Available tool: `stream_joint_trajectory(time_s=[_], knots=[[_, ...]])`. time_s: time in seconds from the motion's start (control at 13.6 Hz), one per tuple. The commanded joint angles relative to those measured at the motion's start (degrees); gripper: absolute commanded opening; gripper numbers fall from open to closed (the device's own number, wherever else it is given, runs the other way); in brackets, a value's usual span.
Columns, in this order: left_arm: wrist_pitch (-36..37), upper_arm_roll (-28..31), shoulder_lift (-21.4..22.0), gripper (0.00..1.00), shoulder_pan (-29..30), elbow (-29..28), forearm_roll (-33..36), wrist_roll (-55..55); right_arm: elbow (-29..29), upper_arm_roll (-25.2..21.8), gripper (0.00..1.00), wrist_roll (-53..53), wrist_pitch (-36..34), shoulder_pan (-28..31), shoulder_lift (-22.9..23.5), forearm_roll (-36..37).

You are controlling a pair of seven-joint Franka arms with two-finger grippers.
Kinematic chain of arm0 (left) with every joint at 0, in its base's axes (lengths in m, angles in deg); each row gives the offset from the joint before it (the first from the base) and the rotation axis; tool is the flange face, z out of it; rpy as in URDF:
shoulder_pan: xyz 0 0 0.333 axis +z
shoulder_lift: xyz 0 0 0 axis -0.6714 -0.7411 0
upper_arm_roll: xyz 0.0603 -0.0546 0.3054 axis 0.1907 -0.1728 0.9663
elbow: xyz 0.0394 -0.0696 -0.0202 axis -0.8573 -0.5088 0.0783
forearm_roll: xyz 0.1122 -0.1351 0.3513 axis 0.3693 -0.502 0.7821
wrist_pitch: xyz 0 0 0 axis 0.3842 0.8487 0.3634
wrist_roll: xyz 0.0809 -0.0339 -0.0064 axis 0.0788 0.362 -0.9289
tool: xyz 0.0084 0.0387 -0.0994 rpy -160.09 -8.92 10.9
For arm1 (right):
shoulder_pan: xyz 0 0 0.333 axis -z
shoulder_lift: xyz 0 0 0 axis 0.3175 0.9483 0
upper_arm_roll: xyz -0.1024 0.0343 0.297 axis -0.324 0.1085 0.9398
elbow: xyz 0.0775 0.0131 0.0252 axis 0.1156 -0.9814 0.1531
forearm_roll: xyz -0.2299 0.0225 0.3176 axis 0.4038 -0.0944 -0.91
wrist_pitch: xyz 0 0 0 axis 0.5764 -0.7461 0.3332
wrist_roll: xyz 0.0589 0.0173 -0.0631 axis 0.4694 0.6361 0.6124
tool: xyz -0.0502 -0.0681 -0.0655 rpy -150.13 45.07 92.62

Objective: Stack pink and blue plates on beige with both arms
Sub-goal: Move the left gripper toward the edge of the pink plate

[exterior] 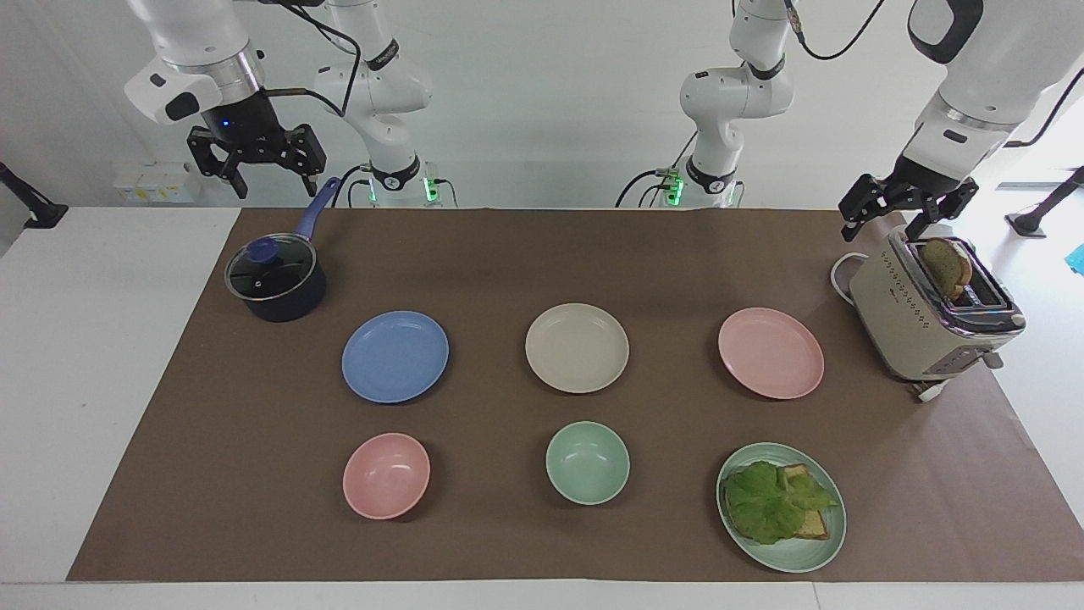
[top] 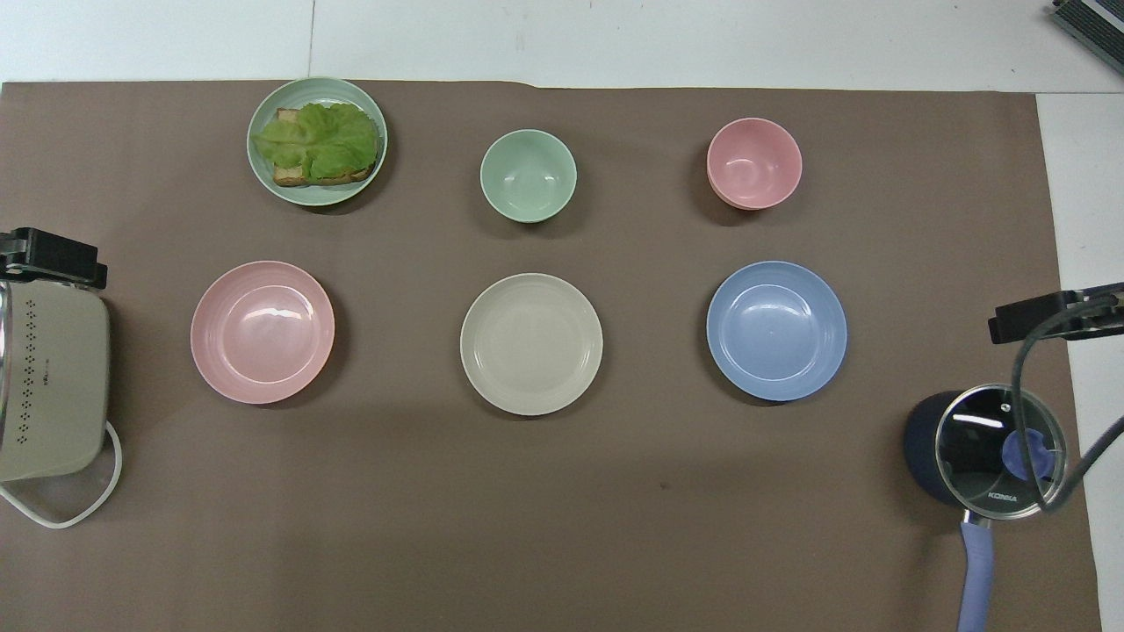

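Three plates of equal size lie in a row across the brown mat. The beige plate (exterior: 577, 347) (top: 531, 343) is in the middle. The blue plate (exterior: 395, 356) (top: 777, 331) is beside it toward the right arm's end, and the pink plate (exterior: 771, 352) (top: 262, 332) toward the left arm's end. All three are empty and apart from each other. My right gripper (exterior: 273, 182) hangs open and empty, up in the air over the saucepan. Over the toaster my left gripper (exterior: 885, 227) is also raised, open and empty.
A dark saucepan (exterior: 275, 280) (top: 983, 452) with a glass lid and a toaster (exterior: 931, 318) (top: 48, 386) holding toast stand at the mat's ends. Farther from the robots are a pink bowl (exterior: 386, 474) (top: 754, 164), a green bowl (exterior: 588, 463) (top: 528, 175) and a green plate (exterior: 796, 559) (top: 318, 84) with lettuce on toast.
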Motion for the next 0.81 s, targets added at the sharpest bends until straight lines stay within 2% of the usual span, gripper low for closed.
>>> stream_joint_trajectory(time_s=[0.0, 0.29, 0.51, 0.73], knots=[[-0.8, 0.0, 1.1, 1.0, -0.3, -2.1, 0.4, -0.2, 0.1, -0.2, 1.0, 0.7, 0.4, 0.5, -0.3, -1.1], [-1.5, 0.0, 1.4, 1.0, 0.3, -4.8, 0.4, 0.6, -0.2, -0.6, 1.0, 1.2, 0.5, 0.5, -0.4, 0.0], [-7.0, 0.1, 1.4, 1.0, 1.1, -9.6, 0.4, 0.6, -0.5, -0.6, 1.0, 0.9, 0.9, 0.5, -0.5, -0.1], [-15.7, 0.1, 0.8, 1.0, 2.8, -16.1, 0.4, 0.2, -0.7, -0.6, 1.0, 0.8, 1.5, 0.4, -0.6, -0.2]])
